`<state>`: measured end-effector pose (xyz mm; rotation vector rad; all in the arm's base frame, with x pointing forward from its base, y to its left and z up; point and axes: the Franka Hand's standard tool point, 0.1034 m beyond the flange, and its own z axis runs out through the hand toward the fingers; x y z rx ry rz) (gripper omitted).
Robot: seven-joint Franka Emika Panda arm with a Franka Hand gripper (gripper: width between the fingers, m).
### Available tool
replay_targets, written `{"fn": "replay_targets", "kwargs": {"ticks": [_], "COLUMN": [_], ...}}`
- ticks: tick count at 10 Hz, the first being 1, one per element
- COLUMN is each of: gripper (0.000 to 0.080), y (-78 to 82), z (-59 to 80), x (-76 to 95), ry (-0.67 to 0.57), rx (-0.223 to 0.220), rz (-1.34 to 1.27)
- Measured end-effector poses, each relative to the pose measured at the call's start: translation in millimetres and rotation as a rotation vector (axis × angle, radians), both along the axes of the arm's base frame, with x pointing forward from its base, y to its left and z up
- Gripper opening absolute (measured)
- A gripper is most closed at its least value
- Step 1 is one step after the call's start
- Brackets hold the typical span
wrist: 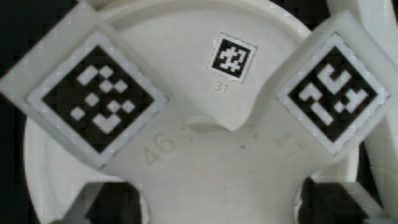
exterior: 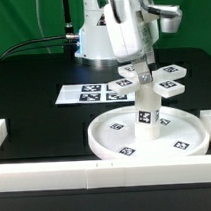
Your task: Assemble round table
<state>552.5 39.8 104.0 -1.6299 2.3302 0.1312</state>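
Note:
The large rimmed round disc lies flat at the front of the table, tags facing up. The short thick cylinder leg stands upright on the disc's middle. My gripper is shut on the cross-shaped piece, straight above the disc. In the wrist view the cross-shaped piece fills the picture between my fingers, with two big tags on its sides, and a tagged part of the disc shows beyond it. The small cross-shaped piece is held in my gripper, above the leg.
The marker board lies behind the disc toward the exterior view's left. White border rails run along the front, the left and the right. The robot's base stands at the back.

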Motion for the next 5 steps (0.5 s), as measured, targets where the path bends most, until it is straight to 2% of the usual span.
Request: {"fn": "replay_targets", "kwargs": {"ticks": [1,2,3,5], "gripper": [0.0441,0.0475,0.0612,0.0638], "y": [0.0,1.3,3.0,5.2], "z": [-0.1,1.7,10.1,28.9], "x": [0.0,0.1,1.3,3.4], "ry": [0.000,-0.001,-0.004,-0.032], "rx": [0.003,0.005,0.014,0.018], "rz": [-0.004,0.022,0.058,0.070]}}
